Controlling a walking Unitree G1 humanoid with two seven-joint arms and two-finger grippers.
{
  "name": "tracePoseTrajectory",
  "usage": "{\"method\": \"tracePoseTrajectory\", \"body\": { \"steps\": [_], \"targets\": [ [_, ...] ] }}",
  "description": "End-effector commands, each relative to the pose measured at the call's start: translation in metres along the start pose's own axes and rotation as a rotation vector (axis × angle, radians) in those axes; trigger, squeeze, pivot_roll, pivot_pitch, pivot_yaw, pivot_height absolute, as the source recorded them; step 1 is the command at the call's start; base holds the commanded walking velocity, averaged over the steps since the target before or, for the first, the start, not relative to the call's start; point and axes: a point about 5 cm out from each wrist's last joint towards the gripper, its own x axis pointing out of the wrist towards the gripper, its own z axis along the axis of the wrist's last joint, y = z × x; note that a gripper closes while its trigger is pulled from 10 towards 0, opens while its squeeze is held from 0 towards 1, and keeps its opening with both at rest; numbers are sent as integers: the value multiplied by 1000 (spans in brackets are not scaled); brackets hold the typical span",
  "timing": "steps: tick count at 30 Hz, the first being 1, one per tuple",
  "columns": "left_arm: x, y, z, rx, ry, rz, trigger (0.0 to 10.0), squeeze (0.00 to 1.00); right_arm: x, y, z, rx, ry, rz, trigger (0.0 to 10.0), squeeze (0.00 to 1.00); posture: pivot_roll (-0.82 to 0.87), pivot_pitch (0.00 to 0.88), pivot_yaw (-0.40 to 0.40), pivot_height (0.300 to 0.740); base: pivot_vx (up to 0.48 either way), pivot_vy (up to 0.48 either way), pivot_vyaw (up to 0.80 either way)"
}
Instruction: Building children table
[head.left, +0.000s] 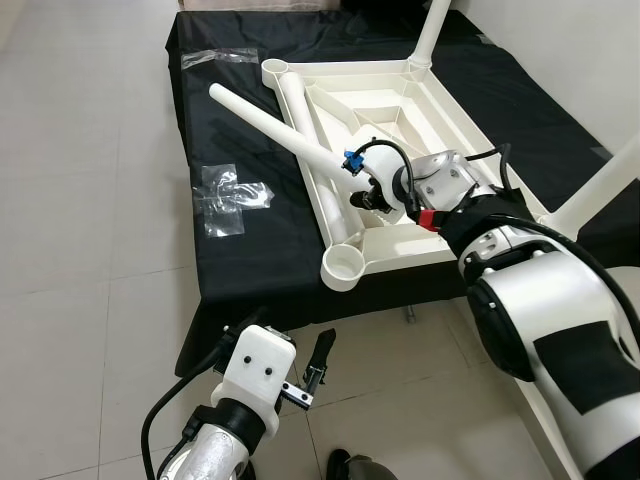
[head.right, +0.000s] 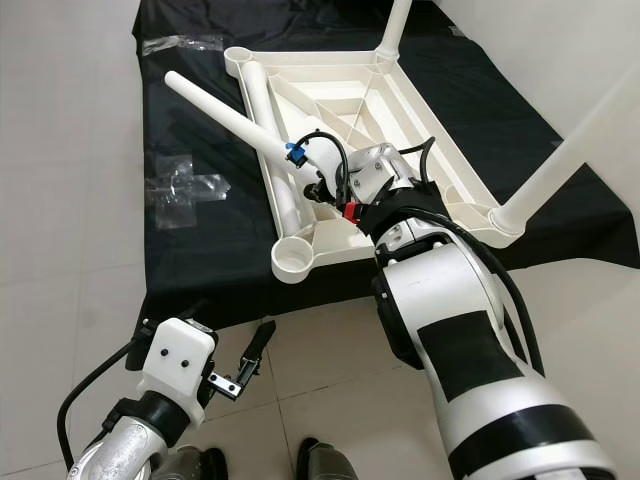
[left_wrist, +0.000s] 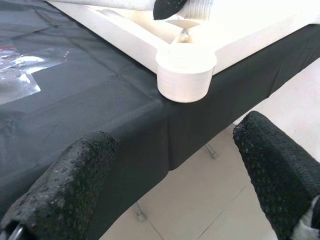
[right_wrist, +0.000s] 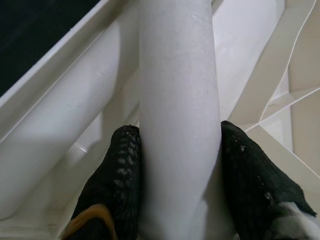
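**Right pincer grasping a table leg**

We see the right pincer (right_wrist: 177, 165) clenched around a white table leg (head.left: 270, 125) over the upturned tabletop (head.left: 440, 105) on the black-draped surface (head.left: 250, 250). The left pincer (left_wrist: 175, 195) hangs released near what seems an empty corner socket (left_wrist: 186, 72)

Silver-white arms (head.left: 560, 330) with black panels, black cables, a red band, textured black fingers (right_wrist: 125, 175).
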Motion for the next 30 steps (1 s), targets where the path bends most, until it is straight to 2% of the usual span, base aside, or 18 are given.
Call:
{"method": "tracePoseTrajectory", "body": {
  "steps": [1, 2, 3, 5, 10, 12, 14, 16, 17, 19, 20, 21, 23, 26, 27, 28, 29, 30],
  "targets": [
    [-2, -4, -3, -1, 21, -6, 10000, 0, 4, 5, -11, 42, 19, 22, 0, 0, 47, 223, -134, 740, 0, 0, 0],
    [-1, -3, -3, 1, 20, -5, 10000, 0, 3, 4, -3, 89, -46, 20, 0, 0, 52, 217, -138, 740, 0, 0, 0],
    [-1, -3, -3, 1, 20, -5, 10000, 0, 3, 4, -3, 89, -46, 20, 0, 0, 52, 217, -138, 740, 0, 0, 0],
    [-1, -1, -2, 4, 18, 1, 10000, 0, -6, -5, 20, 197, -218, 2, 0, 0, 59, 206, -135, 740, 0, 0, 0],
    [-1, 0, -2, 5, 18, 3, 10000, 0, -9, -9, 28, 232, -271, -7, 0, 0, 61, 203, -133, 740, 0, 0, 0],
    [1, 4, -3, 15, 16, 9, 10000, 0, -22, -21, 45, 294, -394, -33, 0, 0, 72, 174, -120, 740, 0, 0, 0],
    [1, 4, -3, 15, 16, 9, 10000, 0, -22, -21, 45, 294, -394, -33, 0, 0, 72, 174, -120, 740, 0, 0, 0],
    [6, 10, -3, 22, 7, 16, 10000, 0, -38, -35, 63, 423, -570, -29, 0, 0, 77, 143, -109, 740, 0, 0, 0],
    [6, 10, -3, 22, 7, 16, 10000, 0, -38, -35, 63, 423, -570, -29, 0, 0, 77, 143, -109, 740, 0, 0, 0],
    [12, 15, -1, 16, -4, 23, 10000, 0, -48, -41, 73, 557, -760, 0, 0, 0, 85, 126, -99, 740, 0, 0, 0],
    [12, 15, -1, 16, -4, 23, 10000, 0, -48, -41, 73, 557, -760, 0, 0, 0, 85, 126, -99, 740, 0, 0, 0],
    [15, 17, 0, 9, -11, 24, 10000, 0, -50, -42, 73, 628, -823, 13, 0, 0, 87, 115, -98, 740, 0, 0, 0],
    [20, 22, 3, 2, -27, 18, 10000, 0, -47, -36, 69, 720, -911, 59, 0, 0, 94, 98, -90, 740, 0, 0, 0],
    [24, 24, 5, 5, -32, 12, 10000, 0, -44, -31, 65, 750, -949, 74, 0, 0, 99, 89, -85, 740, 0, 0, 0],
    [29, 30, 7, 33, -46, 11, 10000, 0, -38, -19, 59, 803, -972, 104, 0, 0, 102, 77, -80, 740, 0, 0, 0],
    [29, 30, 7, 33, -46, 11, 10000, 0, -38, -19, 59, 803, -972, 104, 0, 0, 102, 77, -80, 740, 0, 0, 0],
    [36, 39, 11, 67, -67, 27, 10000, 0, -30, -5, 53, 846, -978, 144, 0, 0, 105, 69, -73, 740, 0, 0, 0],
    [36, 39, 11, 67, -67, 27, 10000, 0, -30, -5, 53, 846, -978, 144, 0, 0, 105, 69, -73, 740, 0, 0, 0]
  ]
}}
